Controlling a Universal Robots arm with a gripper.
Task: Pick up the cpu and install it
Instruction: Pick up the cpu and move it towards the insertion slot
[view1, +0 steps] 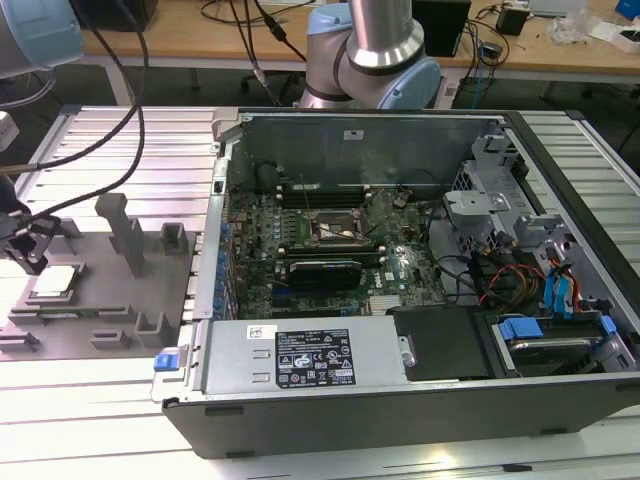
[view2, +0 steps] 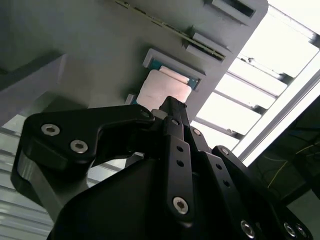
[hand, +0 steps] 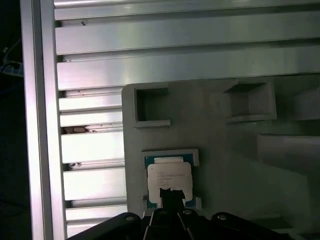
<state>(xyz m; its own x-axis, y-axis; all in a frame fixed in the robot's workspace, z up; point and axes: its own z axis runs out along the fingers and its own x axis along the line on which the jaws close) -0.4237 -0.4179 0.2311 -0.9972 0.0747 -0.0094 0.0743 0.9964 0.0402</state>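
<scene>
Near edge of cpu (hand: 169, 174) — hidden behind gripper (hand: 172, 196) in both wrist views; arm (view1: 385, 35) — cut off at the exterior view's top edge.

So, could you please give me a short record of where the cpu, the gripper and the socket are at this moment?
cpu: lies flat, pale top up, in a recess of the grey fixture plate
gripper: directly over the cpu's edge in both wrist views; contact cannot be told
socket: on the motherboard inside the open computer case, to the exterior view's right of the fixture plate
task state: cpu not yet picked up
</scene>
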